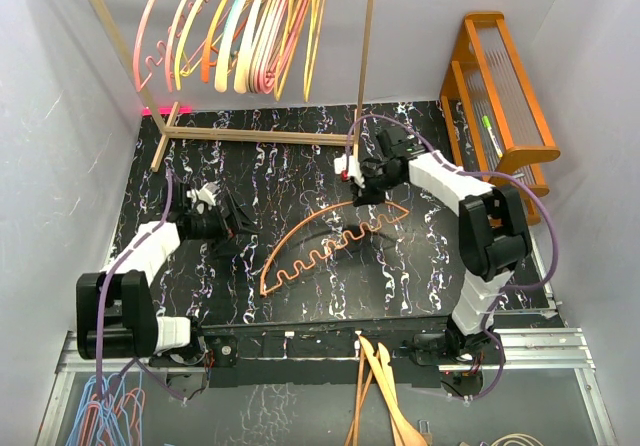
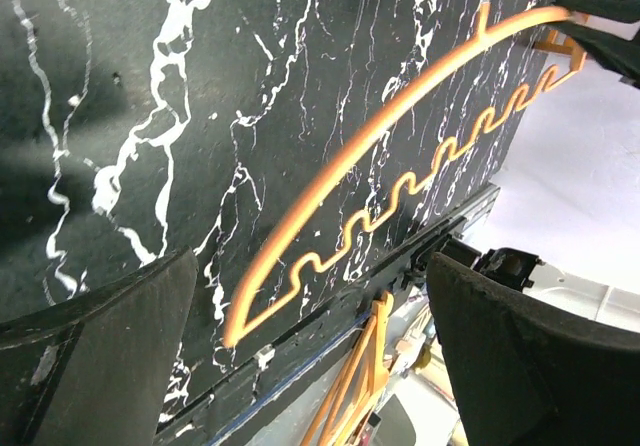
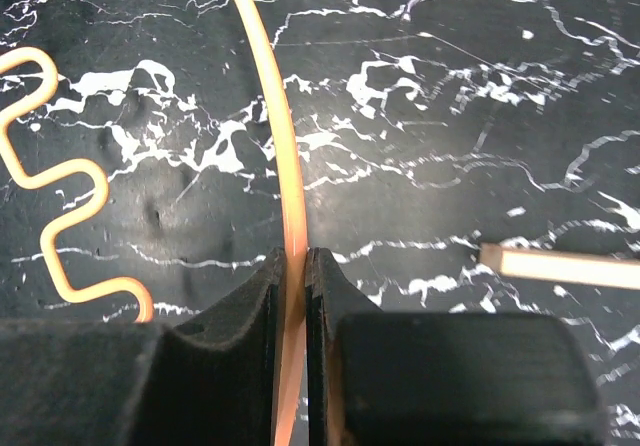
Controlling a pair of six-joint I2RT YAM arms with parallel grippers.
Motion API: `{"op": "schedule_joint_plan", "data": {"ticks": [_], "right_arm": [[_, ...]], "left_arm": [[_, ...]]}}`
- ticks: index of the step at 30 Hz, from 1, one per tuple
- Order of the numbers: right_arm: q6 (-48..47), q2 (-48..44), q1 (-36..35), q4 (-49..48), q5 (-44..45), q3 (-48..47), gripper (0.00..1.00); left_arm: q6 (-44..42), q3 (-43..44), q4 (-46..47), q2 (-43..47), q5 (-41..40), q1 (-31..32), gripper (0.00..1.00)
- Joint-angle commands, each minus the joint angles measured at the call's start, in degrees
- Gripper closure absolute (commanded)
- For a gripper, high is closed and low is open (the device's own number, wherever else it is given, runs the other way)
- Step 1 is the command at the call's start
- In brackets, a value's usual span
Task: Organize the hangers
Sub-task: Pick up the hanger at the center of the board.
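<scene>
Marble tabletop [image 1: 250, 166]: orange hanger [image 3: 288, 166] (wavy bar) pinched by right tool [image 3: 296, 256]; left tool [image 2: 310, 261] agape.

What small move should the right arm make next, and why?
Probably a short lift. The right tool is shut on the curved bar of the orange hanger, which is held above the table, while the other hangers hang on the wooden rack, so raising it further likely comes first.

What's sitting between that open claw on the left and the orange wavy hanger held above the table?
Nothing: only bare black marbled tabletop separates the left gripper from the thin orange hanger, as the top view shows.
</scene>
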State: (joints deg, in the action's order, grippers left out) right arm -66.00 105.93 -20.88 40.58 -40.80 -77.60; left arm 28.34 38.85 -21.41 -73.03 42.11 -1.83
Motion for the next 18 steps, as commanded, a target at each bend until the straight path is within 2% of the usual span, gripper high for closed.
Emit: {"op": "schedule_joint_plan", "data": {"ticks": [1,4,7,12,18], "right_arm": [[-2.67,-5.47,2.92,0.75,-7.23,1.59,0.92],[-3.07,-6.39,3.86,0.76,-8.62,2.49,0.92],[-3.26,-7.48,4.07,0.82,-9.33,2.79,0.92],[-2.48,-7.45,4.6,-0.02,-9.92,1.83,0.92],[-1.16,-7.07,5.7,-2.11,-9.82,1.1,0.92]], "left_arm": [[0.66,0.06,7.38,-3.04,6.62,2.12,0.03],[5.12,-2.66,14.97,-4.99,10.47,4.36,0.03],[8.42,-4.3,20.17,-7.3,10.78,7.41,0.03],[9.69,-5.06,21.84,-10.34,9.71,10.61,0.03],[11.41,-5.73,22.26,-7.91,8.79,12.79,0.03]]}}
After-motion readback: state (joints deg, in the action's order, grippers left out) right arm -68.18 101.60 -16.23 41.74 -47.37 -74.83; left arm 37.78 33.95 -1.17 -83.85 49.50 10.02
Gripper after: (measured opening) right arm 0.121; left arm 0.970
